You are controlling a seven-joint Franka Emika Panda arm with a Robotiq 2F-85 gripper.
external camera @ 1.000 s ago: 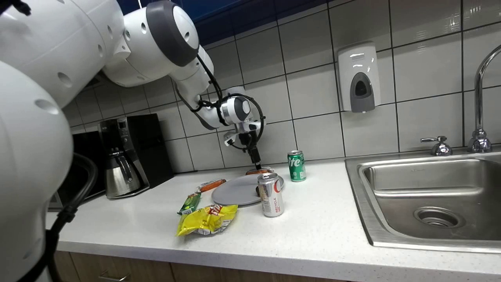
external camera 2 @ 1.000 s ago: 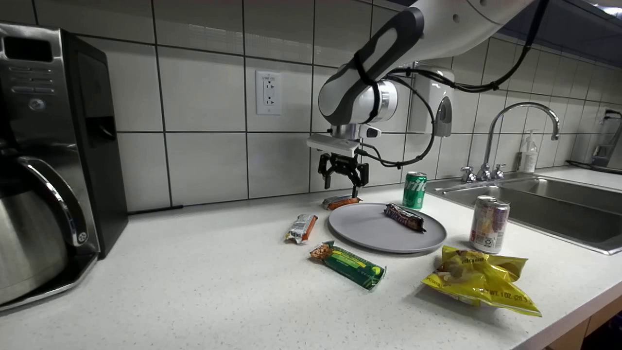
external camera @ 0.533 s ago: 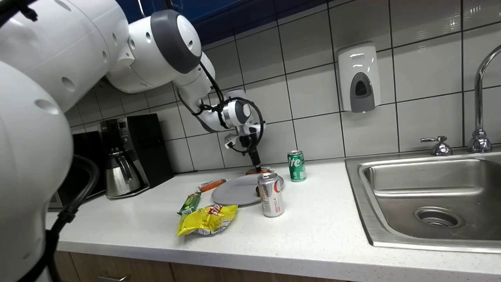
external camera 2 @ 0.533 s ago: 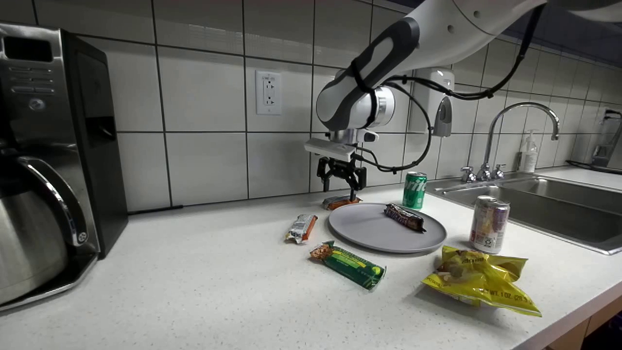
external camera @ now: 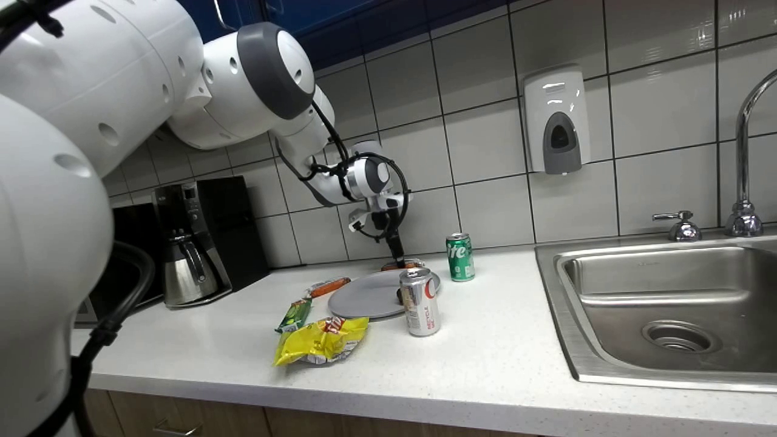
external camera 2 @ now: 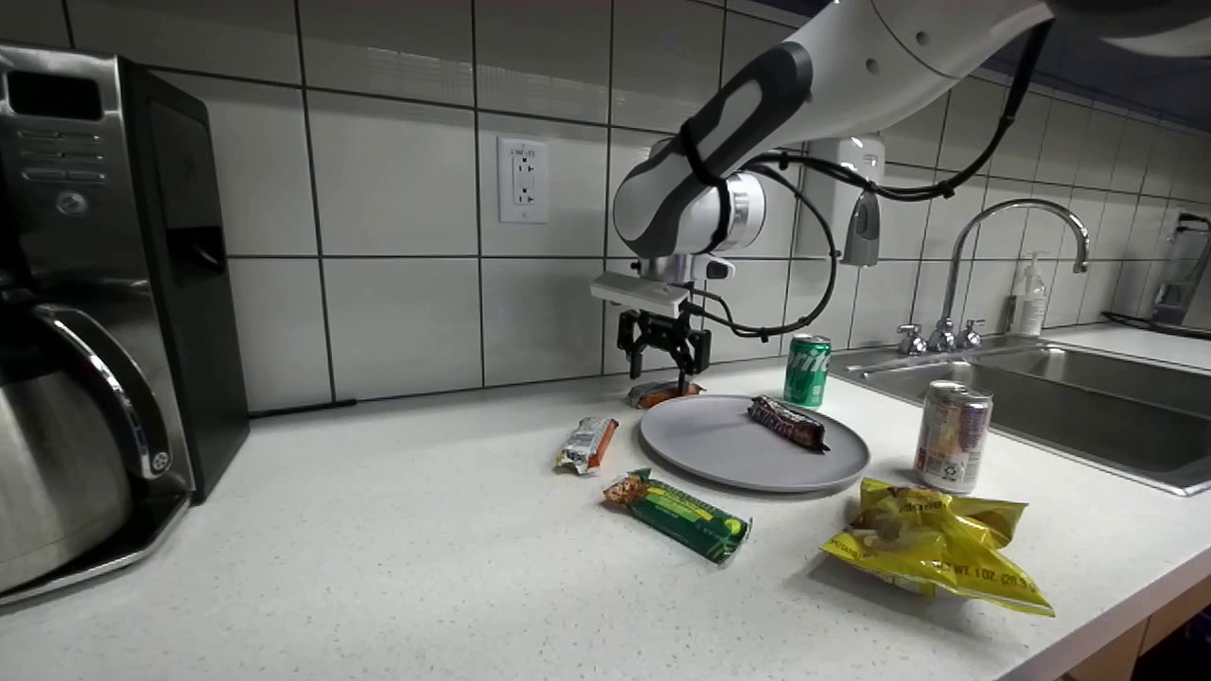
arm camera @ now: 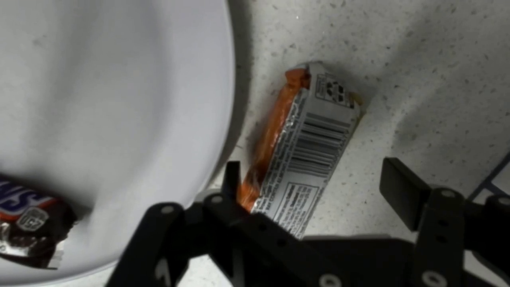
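Observation:
An orange and silver wrapped bar point(arm camera: 306, 147) lies on the counter by the wall, barcode side up in the wrist view. My gripper point(arm camera: 312, 171) is over it with jaws apart. The left finger point(arm camera: 231, 175) is down between the bar's orange edge and the grey plate point(arm camera: 199, 79), very close to the wrapper; contact is unclear. On the other side the right finger point(arm camera: 400, 191) stands well away from the bar. The bar's near end is hidden under the gripper. In an exterior view, the gripper point(external camera 2: 659, 378) points straight down at this bar point(external camera 2: 648, 394).
A dark Snickers bar point(external camera 2: 788, 423) rests on the plate. Around it are a green can point(external camera 2: 807, 371), a silver can point(external camera 2: 953, 437), a yellow chip bag point(external camera 2: 932, 549), a green bar point(external camera 2: 686, 518) and another orange-silver bar point(external camera 2: 587, 445). The tiled wall is close behind the gripper.
My gripper has come down a little onto the bar and shifted slightly. Its fingers look a touch closer together. The objects on the counter have not moved.

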